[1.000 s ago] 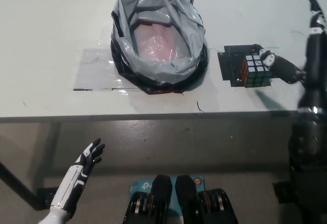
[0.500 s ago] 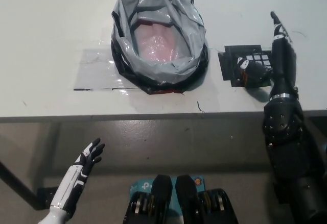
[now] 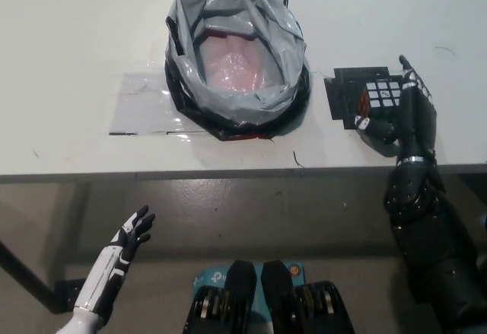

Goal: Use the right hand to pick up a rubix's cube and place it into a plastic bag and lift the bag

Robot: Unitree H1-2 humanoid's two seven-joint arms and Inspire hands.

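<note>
**Right hand at the cube, grasp not yet sealed**

Clearly the pick-up step is in hand. The cube (image 3: 382, 95) sits on a small black mat (image 3: 344, 94) on the counter (image 3: 76, 30), just to one side of the bag (image 3: 237, 52). The black right hand (image 3: 399, 106) is against the cube's outer side, with one finger reaching along its far edge and the thumb curling under its near corner. The fingers look spread around the cube rather than clamped on it, and whether they actually grip it cannot be told from this view; the cube appears to rest on the mat.

The bag stands open, its grey rim rolled back and a pale pink lining showing inside, with a sheet of clear film (image 3: 144, 106) lying flat beside it. The white left hand (image 3: 133, 231) is held open in front of the counter edge, well apart from everything.

Next, the right hand probably needs to close firmly on the cube, raise it off the mat, and carry it sideways over the bag's mouth before letting go.
</note>
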